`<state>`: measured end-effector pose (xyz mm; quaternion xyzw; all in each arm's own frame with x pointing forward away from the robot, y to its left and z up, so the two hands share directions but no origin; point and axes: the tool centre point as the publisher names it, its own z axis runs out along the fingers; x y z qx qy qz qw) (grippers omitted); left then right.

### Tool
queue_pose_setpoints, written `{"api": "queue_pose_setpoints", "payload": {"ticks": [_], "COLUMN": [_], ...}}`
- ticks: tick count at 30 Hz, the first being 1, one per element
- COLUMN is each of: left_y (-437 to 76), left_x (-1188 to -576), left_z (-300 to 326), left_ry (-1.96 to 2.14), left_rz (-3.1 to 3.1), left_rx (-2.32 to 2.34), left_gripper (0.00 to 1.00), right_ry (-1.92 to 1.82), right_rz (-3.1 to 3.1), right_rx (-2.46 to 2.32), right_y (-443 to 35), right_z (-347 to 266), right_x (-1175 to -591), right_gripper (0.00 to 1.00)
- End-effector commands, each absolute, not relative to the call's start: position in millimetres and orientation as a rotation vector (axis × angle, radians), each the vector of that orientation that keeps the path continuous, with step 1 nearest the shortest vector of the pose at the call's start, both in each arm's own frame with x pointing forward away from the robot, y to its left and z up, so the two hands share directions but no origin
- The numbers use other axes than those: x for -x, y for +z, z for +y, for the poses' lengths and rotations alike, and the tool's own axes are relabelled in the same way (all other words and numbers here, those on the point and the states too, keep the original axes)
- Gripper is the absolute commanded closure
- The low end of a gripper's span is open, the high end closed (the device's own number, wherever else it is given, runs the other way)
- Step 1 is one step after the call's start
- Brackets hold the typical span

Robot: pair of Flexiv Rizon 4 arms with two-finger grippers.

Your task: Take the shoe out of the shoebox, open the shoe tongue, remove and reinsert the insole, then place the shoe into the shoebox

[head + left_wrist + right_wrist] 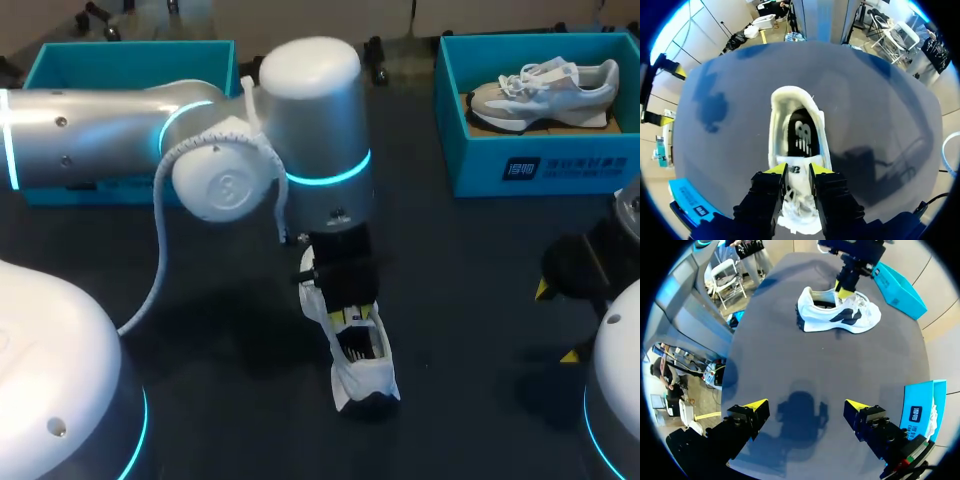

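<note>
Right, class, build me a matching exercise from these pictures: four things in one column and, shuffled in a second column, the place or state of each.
Column one
1. white fabric sneaker with dark side logo
2. grey and white sneaker
3. left gripper
4. right gripper

Column two
A. open, nothing between its fingers
B. lying inside the teal cardboard shoebox
C. shut on a shoe tongue
D. standing on the dark table

Pairs: 1-D, 2-B, 3-C, 4-A
</note>
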<state>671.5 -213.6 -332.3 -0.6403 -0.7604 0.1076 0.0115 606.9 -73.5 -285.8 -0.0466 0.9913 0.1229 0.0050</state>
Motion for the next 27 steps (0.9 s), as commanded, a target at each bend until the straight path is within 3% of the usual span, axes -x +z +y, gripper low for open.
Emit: {"api": "queue_pose_setpoints", "payload": {"ticks": [1,8,9,10,11,12,27], "left_y": [-303,-283,-282,-279,-277,-275,-268], "left_x": [-673,-680,-681,-682,-683,-682,-680], "left_z": [-198,-198,-197,-197,-197,-195,-192], "left_ry": [0.368,0.313,0.293,0.294,0.275,0.239,0.098], "left_rz": [-2.412,-2.562,-2.594,-2.628,-2.645,-2.678,-2.803], "left_rx": [1.99,1.807,1.753,1.687,1.651,1.607,1.631], "left_gripper": [0.7,0.7,0.64,0.42,0.09,0.0,0.0], "right_ry": [0.384,0.384,0.384,0.384,0.384,0.384,0.384], "right_rz": [3.1,3.1,3.1,3.1,3.1,3.1,3.1], "right_rx": [0.145,0.145,0.145,0.145,0.145,0.145,0.145], "right_y": [-286,-286,-286,-286,-286,-286,-286], "right_z": [-74,-74,-74,-74,-74,-74,-74], "right_x": [-605,-605,-605,-605,-605,-605,-605], "right_gripper": [0.0,0.0,0.0,0.0,0.0,0.0,0.0]}}
